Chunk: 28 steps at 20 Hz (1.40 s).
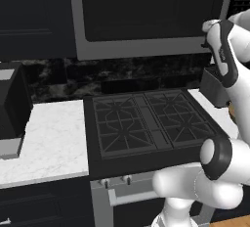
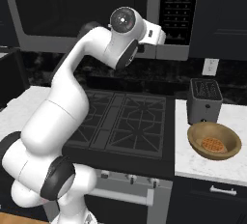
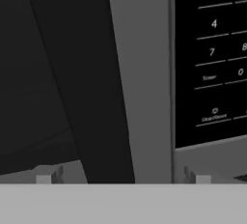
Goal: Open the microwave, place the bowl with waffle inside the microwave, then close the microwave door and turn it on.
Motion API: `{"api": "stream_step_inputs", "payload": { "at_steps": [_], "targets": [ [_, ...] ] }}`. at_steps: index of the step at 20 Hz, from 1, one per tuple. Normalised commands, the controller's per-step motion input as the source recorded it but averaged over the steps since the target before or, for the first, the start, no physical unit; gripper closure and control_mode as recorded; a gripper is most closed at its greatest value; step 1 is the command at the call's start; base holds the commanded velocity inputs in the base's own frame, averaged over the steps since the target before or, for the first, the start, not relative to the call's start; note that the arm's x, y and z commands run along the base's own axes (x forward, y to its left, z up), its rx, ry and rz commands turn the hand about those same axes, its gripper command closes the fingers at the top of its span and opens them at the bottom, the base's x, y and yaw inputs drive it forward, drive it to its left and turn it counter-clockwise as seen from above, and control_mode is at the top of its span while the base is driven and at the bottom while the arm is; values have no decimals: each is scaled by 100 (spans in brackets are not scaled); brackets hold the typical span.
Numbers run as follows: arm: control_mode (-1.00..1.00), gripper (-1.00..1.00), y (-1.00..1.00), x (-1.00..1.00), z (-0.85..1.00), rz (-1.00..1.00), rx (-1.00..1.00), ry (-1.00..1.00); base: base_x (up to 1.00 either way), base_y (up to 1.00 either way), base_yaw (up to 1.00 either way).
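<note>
Facing the microwave door (image 3: 72, 73), the claw (image 3: 123, 177) spreads wide at its dark handle (image 3: 91, 97) (door shut); best to straddle it squarely, then clamp and pull.

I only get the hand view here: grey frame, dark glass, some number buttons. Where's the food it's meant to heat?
Observer: The waffle lies in a tan wooden bowl on the white counter, to the right of the stove.
Operator: Anything near that bowl?
Observer: A grey slotted toaster stands just behind it, by the wall.
Operator: And what am I staring at, then?
Observer: The microwave, mounted above the stove; its door is shut.
Operator: Is the hand holding something?
Observer: No. The arm reaches up toward the microwave with the gripper open, close in front of the door's right edge beside the button panel.
</note>
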Motion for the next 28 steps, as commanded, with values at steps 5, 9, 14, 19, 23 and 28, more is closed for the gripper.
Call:
{"api": "stream_step_inputs", "payload": {
  "at_steps": [5, 9, 14, 19, 23, 28],
  "targets": [
    [-100, -100, 9, 27, 0, 1, 0, -7, 0, 0, 0],
    [-100, -100, 8, 37, 0, 2, 0, -7, 0, 0, 0],
    [-100, -100, 0, 41, -1, 4, 0, -5, 0, 0, 0],
    [-100, -100, 0, 42, -16, 6, 0, -6, 0, 0, 0],
    [-100, 100, 10, 46, -32, 6, -1, -3, 0, 0, 0],
    [-100, 100, 40, 43, -25, 3, -1, -2, 0, 0, 0]
  ]
}}
